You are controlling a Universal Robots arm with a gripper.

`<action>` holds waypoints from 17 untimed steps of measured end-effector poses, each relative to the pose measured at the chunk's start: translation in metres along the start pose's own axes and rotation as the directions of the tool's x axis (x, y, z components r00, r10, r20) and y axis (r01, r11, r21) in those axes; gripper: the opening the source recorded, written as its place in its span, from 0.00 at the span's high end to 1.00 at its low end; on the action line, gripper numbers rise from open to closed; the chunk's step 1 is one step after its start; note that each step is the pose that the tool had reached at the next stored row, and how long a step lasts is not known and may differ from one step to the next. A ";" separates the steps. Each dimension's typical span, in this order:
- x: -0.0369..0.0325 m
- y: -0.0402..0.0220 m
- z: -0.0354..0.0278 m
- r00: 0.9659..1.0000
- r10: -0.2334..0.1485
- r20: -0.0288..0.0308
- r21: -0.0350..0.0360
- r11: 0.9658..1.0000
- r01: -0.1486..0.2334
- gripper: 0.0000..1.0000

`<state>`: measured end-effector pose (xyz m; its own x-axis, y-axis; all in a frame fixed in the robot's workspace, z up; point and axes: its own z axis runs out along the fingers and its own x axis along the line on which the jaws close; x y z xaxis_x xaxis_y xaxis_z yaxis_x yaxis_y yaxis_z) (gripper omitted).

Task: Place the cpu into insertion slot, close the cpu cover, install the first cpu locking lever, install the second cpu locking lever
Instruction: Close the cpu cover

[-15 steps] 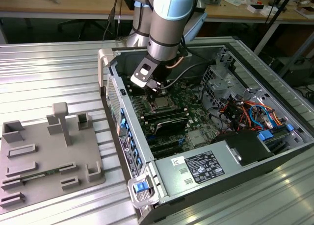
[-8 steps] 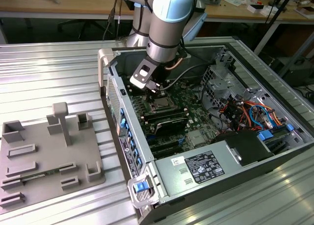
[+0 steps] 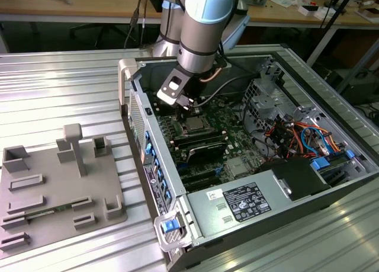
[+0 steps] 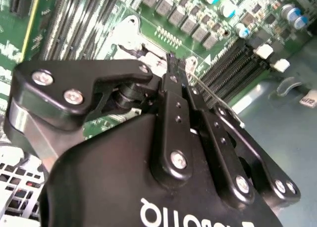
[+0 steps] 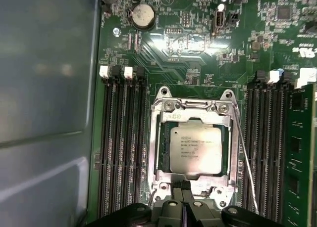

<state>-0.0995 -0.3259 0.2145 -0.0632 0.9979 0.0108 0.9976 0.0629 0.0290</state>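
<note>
One cpu [image 5: 195, 149] is sitting in the slot [image 5: 164, 148] under one lowered cover [image 5: 193, 111]. One pincer [image 5: 184, 200] is holding its two fingers [image 4: 177, 96] clenched together at the cover's edge, beside one thin wire lever [image 5: 245, 158].

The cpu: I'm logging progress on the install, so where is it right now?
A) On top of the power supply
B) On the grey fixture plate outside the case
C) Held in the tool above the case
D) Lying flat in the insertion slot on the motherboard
D: in the first wrist view the cpu lies flat in the insertion slot, framed by the cpu cover, with the tool at the slot's edge.
</note>
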 end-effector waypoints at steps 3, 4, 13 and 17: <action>-0.0001 0.0018 -0.0011 1.000 0.000 0.000 0.000 1.000 0.000 0.89; -0.0002 0.0036 -0.0012 1.000 0.000 0.000 0.000 1.000 0.000 0.89; -0.0052 0.0210 0.0008 1.000 -0.010 0.000 0.001 1.000 0.010 0.89; -0.0075 0.0226 0.0026 1.000 -0.015 0.000 0.001 1.000 0.015 0.89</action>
<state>-0.0765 -0.3319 0.2124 -0.0777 0.9969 0.0108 0.9966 0.0773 0.0281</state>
